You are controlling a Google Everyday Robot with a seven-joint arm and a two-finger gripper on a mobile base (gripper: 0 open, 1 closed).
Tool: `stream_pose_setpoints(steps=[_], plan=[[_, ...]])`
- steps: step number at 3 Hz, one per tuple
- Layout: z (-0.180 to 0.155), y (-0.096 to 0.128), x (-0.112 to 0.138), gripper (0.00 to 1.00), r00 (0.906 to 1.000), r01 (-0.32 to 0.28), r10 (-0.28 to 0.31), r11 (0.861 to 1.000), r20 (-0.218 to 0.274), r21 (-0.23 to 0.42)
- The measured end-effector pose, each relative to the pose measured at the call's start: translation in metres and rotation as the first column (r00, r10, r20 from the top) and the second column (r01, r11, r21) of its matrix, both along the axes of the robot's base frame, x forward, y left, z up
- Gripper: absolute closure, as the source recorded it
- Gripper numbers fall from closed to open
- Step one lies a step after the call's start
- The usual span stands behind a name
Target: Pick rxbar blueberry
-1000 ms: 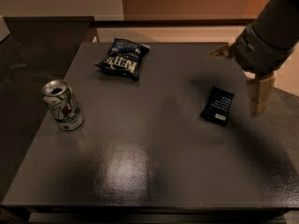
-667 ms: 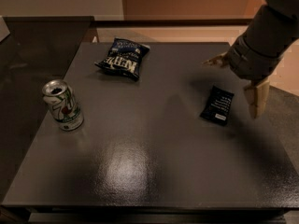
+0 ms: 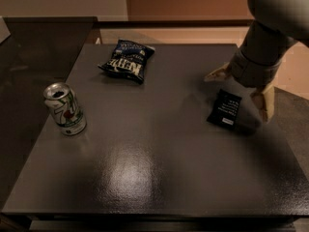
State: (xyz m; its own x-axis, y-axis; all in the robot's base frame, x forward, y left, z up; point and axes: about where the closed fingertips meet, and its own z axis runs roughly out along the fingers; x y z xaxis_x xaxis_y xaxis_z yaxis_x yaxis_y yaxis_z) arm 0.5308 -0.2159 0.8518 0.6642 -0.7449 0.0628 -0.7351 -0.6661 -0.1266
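On the dark worktop (image 3: pixel 154 173), a silver can (image 3: pixel 65 109) with green markings stands upright at the left. At the right the rxbar blueberry (image 3: pixel 225 108) lies flat, its white lettering too small to read. The arm (image 3: pixel 263 52) slants down from the upper right. Its tool (image 3: pixel 240 88) hangs over the bar's far end, fingers spread wide and holding nothing. Farther back lies a blue chip bag (image 3: pixel 127 60) with white lettering.

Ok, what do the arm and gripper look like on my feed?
The arm is bulky, rounded, light grey, with a small dark hole near the top. The gripper, at the table's right side by the rxbar blueberry, has two pale beige tapered fingers. No cables or markings show.
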Motion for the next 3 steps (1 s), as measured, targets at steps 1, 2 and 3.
stream_pose_setpoints(steps=[1, 2, 3], plan=[[-0.0072, -0.0038, 0.0029, 0.00, 0.9991, -0.039, 0.039, 0.999, -0.019, -0.037], [-0.0085, -0.0046, 0.0019, 0.00, 0.9974, -0.065, 0.063, 0.997, -0.034, -0.048], [-0.0099, -0.0021, -0.0020, 0.00, 0.9952, -0.087, 0.085, 0.995, -0.049, -0.044]])
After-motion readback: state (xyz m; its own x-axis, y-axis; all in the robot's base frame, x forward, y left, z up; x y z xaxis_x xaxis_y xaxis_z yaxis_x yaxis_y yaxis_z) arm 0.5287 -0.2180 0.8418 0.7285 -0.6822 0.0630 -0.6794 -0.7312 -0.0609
